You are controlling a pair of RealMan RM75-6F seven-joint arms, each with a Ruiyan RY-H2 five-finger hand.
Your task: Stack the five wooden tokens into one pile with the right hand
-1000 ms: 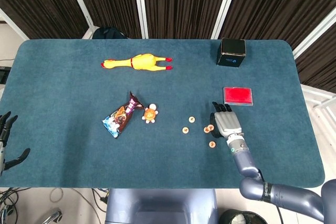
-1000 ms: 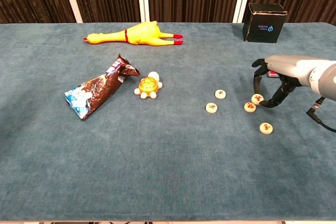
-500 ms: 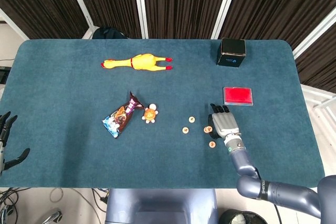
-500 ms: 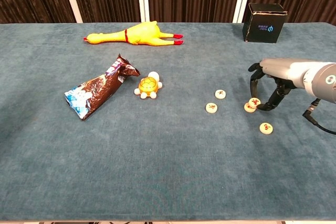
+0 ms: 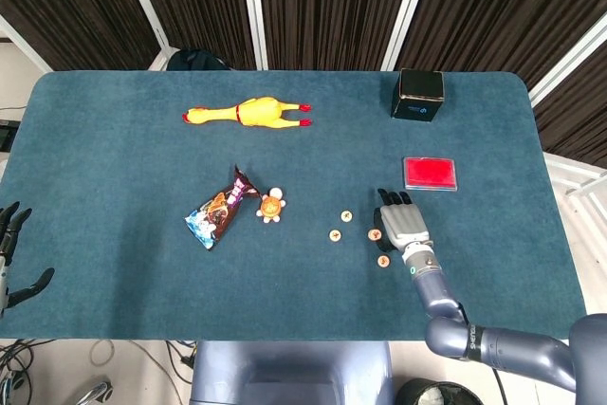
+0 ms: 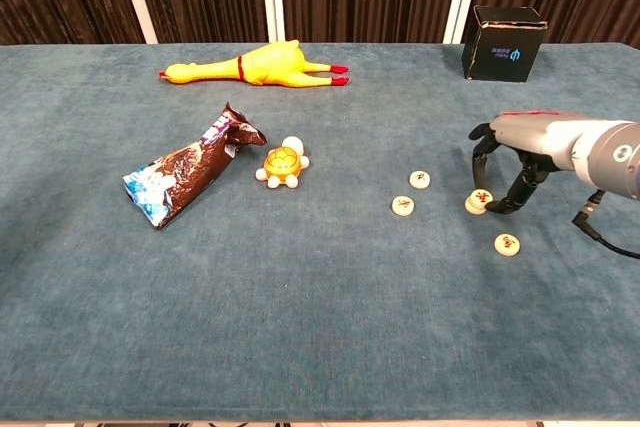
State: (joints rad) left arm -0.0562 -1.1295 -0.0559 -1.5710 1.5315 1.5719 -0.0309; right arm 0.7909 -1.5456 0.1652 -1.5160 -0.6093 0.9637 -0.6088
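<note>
Right robot hand (image 6: 505, 172) arched over the bench (image 6: 300, 327), fingertips (image 6: 478, 187) pinching a wooden token (image 6: 478, 201) — it sits partly on a second one, the start of a pile. Three more lie loose: two (image 6: 420, 179) (image 6: 402, 206) to the left, one (image 6: 507, 244) nearer the front edge. Pale round discs, red mark on top. Likely light, stiff, smooth-faced — best taken by opposite rims. Left robot hand (image 5: 11, 234) idle at the bench edge, fingers spread.
</note>
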